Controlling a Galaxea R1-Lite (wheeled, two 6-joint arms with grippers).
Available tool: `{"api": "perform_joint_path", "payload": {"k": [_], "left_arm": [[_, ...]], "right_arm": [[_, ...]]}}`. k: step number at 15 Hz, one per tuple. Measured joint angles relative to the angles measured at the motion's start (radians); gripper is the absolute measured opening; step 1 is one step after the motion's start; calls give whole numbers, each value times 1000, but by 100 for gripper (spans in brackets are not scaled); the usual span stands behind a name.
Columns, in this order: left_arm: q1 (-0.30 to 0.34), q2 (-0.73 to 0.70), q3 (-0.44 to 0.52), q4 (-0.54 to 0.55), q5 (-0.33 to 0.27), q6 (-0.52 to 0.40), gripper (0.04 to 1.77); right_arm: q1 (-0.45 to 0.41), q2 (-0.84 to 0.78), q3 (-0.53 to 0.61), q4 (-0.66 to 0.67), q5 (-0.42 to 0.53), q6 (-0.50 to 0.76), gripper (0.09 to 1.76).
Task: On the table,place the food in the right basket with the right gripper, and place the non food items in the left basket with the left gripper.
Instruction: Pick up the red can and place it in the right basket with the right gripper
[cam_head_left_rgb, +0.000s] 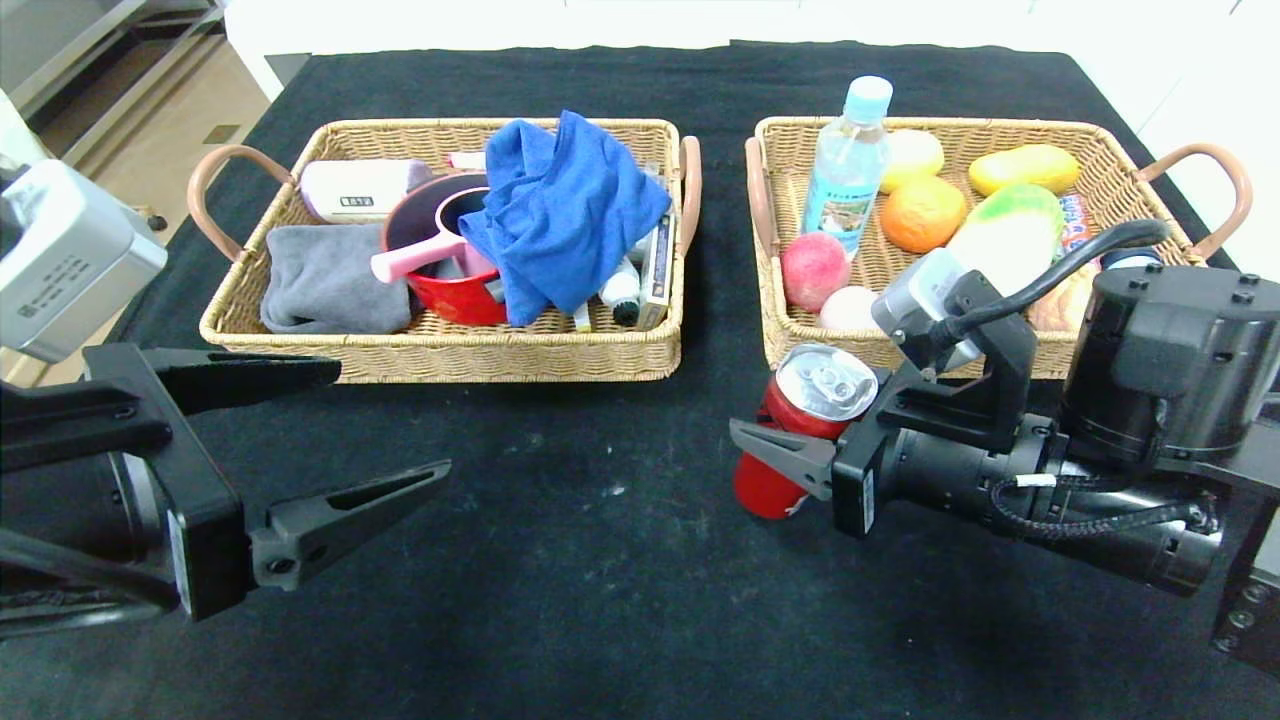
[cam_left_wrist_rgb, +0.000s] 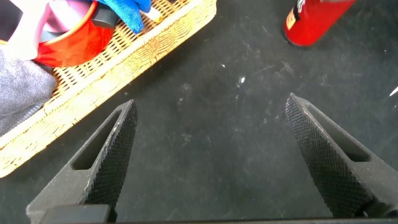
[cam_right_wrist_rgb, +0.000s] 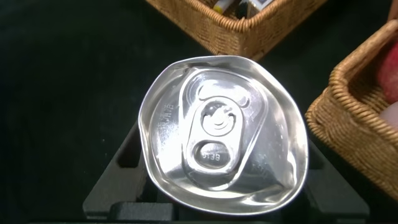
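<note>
A red can with a silver top leans in front of the right basket, and my right gripper is shut on it from the side. In the right wrist view the can's dented lid fills the space between the right gripper's fingers. The clear bottle and the orange fruit lie in the right basket. The blue cloth and the white brush-tipped bottle lie in the left basket. My left gripper hangs open over bare table, holding nothing.
The left basket also holds a grey cloth, a red pot and a pink-handled tool. Other fruit and a packet fill the right basket. A strip of black cloth separates the two baskets.
</note>
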Motion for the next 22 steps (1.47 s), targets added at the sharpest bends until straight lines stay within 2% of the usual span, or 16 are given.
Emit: {"api": "perform_joint_path", "payload": {"k": [5, 10, 16, 22], "left_arm": [[0, 3, 0, 1, 0, 0, 172], [-1, 5, 0, 1, -1, 0, 172], [-8, 5, 2, 1, 0, -1, 172], [-17, 5, 9, -1, 0, 0, 172]], "right_arm": [[19, -62, -27, 37, -4, 5, 106], [-10, -136, -152, 179, -15, 4, 106], [-174, -158, -299, 247, -30, 0, 106], [-352, -100, -443, 274, -22, 0, 106]]}}
